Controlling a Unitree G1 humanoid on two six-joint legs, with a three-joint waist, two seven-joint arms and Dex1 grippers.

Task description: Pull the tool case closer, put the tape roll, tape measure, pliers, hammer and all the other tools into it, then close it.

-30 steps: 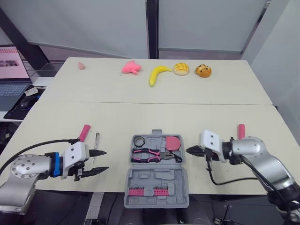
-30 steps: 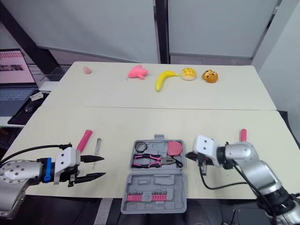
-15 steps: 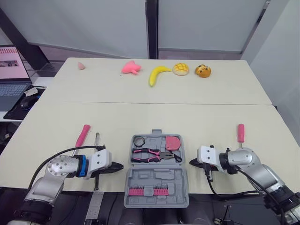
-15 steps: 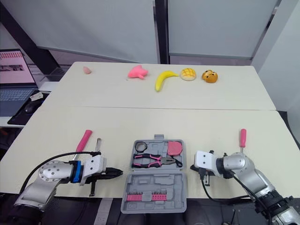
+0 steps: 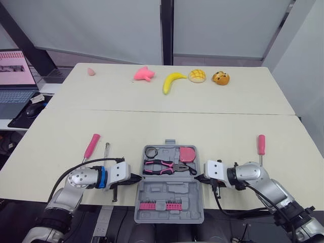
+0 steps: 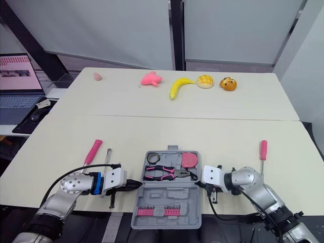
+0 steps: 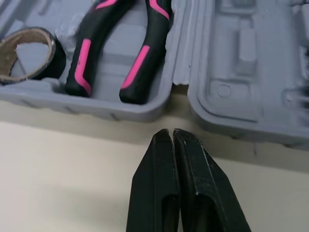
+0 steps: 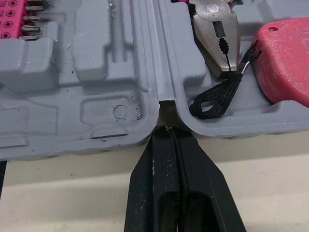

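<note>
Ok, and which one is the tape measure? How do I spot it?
Look at the near edge of the table, where the grey tool case lies open. In its far half, beyond the pink-and-black pliers, the tape measure is the rounded red-pink block in the corner on the robot's right. The tape roll in the other corner is a dark ring instead.

— Any room beside the tool case (image 5: 169, 193)?
— Little: the left gripper (image 5: 136, 178) and right gripper (image 5: 197, 178) crowd its hinge ends. Behind it the tabletop (image 5: 167, 126) lies open up to the banana (image 5: 172, 81).
</note>
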